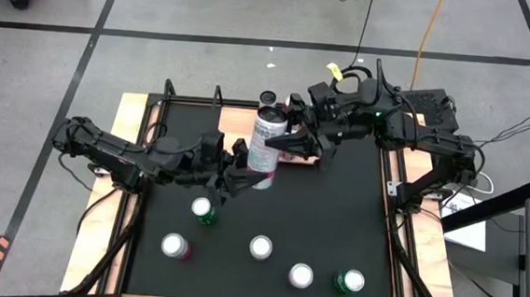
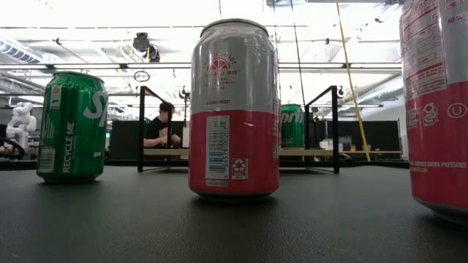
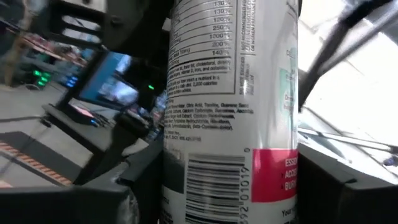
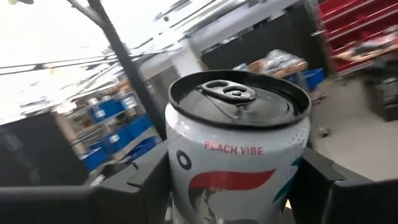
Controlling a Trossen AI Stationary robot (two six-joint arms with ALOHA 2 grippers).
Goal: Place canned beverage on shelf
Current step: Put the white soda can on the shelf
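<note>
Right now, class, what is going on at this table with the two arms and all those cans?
Both arms meet at one tall white-and-pink beverage can above the black mat. The left gripper grips its lower part, and the right gripper has its fingers around the top. The light-brown wooden shelf at the mat's far edge already holds a green can. Five more cans wait along the near side, among them a pink-and-silver can.

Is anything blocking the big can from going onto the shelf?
Maybe. A dark can already stands on the shelf, just beyond the tall can that both grippers, left and right, have between their fingers. The shelf beside it looks free.
</note>
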